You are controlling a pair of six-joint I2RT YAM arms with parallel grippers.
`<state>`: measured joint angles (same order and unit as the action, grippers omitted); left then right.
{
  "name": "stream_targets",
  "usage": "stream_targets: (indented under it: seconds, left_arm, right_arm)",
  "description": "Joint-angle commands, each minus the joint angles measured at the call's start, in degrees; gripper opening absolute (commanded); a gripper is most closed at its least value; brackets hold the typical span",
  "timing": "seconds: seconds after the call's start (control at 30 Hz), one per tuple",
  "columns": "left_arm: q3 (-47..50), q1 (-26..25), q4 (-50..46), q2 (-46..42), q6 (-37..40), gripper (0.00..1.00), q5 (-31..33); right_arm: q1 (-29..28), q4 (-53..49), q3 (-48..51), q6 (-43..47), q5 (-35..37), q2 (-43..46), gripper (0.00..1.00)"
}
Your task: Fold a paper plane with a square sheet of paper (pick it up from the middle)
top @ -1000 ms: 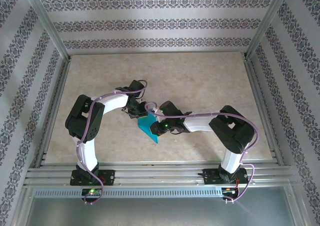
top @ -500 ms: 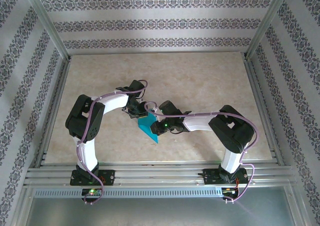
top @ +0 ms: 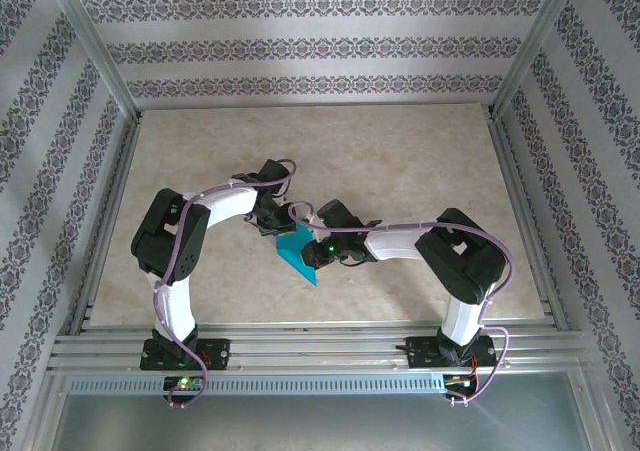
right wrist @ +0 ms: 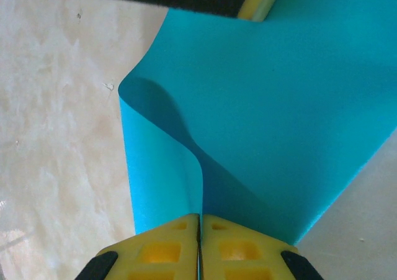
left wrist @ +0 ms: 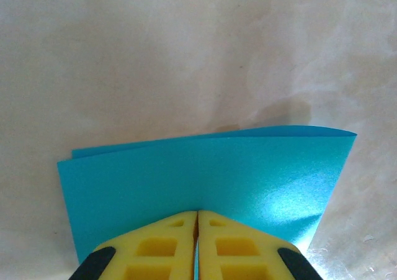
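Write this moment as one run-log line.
left gripper: shut on paper | right gripper: shut on paper | paper: doubled over, one flap curling

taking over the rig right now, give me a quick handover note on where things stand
Left gripper: shut on one edge of the paper.
Right gripper: shut on the paper too, from the opposite side.
Paper: held between the two arms over the middle of the table; I cannot tell whether it touches the surface.
Done: sheet picked up and doubled over; two layers show, one bulging loosely in the right wrist view.
Left: press the fold into a sharp crease, then make all the nose and wing folds; no plane shape yet.
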<state>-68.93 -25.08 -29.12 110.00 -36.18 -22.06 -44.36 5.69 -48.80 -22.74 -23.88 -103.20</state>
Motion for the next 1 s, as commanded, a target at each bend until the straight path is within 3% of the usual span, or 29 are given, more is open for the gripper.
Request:
stream_targets:
  seconds: [0.0,0.57,0.97]
  left_arm:
    - [0.9,-1.3,-3.1,3.6,1.3,0.10,1.3]
    - [0.8,-1.3,-3.2,3.6,1.2,0.09,1.4]
    - [0.8,-1.3,-3.2,3.2,0.1,0.09,1.9]
  right_arm:
    - [0.4,-0.6,-1.6,0.5,0.9,-0.9,0.10]
    - [0.3,-0.9,-1.0,0.3,-1.8,-1.0,0.10]
    - [0.5,-1.2,-0.4,-0.2,0.3,-1.2,0.09]
